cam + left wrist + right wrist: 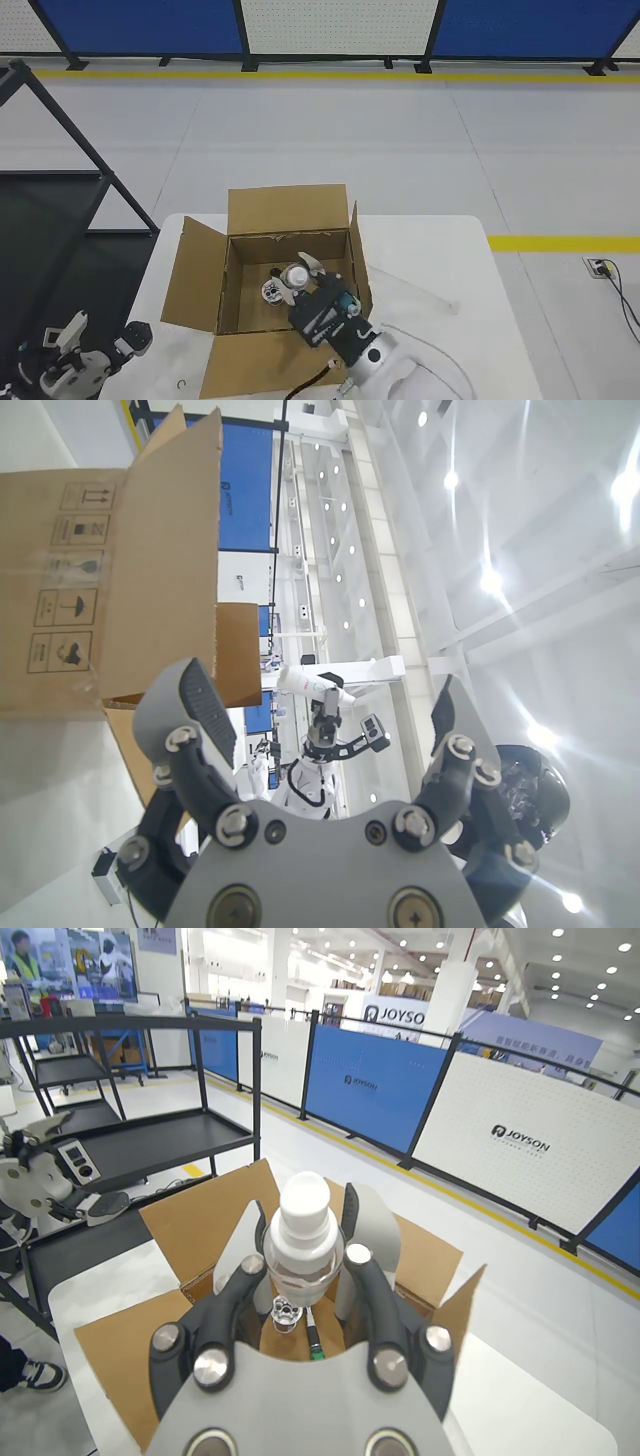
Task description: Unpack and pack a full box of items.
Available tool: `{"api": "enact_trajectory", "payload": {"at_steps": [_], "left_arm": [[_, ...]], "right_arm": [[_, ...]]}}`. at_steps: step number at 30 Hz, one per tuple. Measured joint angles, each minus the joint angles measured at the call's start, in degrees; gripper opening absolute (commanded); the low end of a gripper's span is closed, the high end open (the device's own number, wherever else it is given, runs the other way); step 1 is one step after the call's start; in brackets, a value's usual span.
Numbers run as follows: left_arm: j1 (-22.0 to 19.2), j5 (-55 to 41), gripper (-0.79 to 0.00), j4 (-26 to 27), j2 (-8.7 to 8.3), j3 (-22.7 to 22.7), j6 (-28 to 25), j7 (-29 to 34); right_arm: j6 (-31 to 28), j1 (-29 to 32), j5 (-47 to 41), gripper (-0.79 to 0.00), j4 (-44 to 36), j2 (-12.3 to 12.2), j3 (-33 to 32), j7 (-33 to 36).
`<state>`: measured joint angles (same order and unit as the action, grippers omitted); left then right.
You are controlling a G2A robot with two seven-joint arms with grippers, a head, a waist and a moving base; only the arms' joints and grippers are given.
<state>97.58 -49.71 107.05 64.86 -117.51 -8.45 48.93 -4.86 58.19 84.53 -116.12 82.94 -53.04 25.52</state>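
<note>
Gripping a white bottle [303, 1208] at its shoulder, the right claw [305, 1230] holds it above the open box [288, 210]. It looks like light, rigid, slick plastic, so this under-cap hold suits. The left claw [320, 700] gapes empty.

The right gripper [305, 1215], fingers [372, 1228] clamped on a white-capped bottle [303, 1200], above the open cardboard box [210, 1213] on the white desk [510, 1403]; a small clear object [284, 1315] lies inside the box.
</note>
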Motion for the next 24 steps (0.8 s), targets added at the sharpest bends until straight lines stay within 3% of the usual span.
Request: {"api": "enact_trajectory", "payload": {"at_steps": [6,12,24], "left_arm": [[0.5,-1.0,0.0,-0.5,0.11,-0.5,-0.5,0.5],[1.0,-1.1,0.0,-0.4,0.22,-0.6,-0.9,0.9],[1.5,-1.0,0.0,-0.3,0.24,-0.7,-0.6,1.0]], "right_arm": [[5.7,-9.8,-3.6,-0.785,12.6,2.5,3.9,4.5],[11.8,-16.0,-5.3,-0.785,24.3,4.6,5.6,5.7],[12.0,-16.1,-5.4,-0.785,24.6,4.7,5.7,5.7]]}}
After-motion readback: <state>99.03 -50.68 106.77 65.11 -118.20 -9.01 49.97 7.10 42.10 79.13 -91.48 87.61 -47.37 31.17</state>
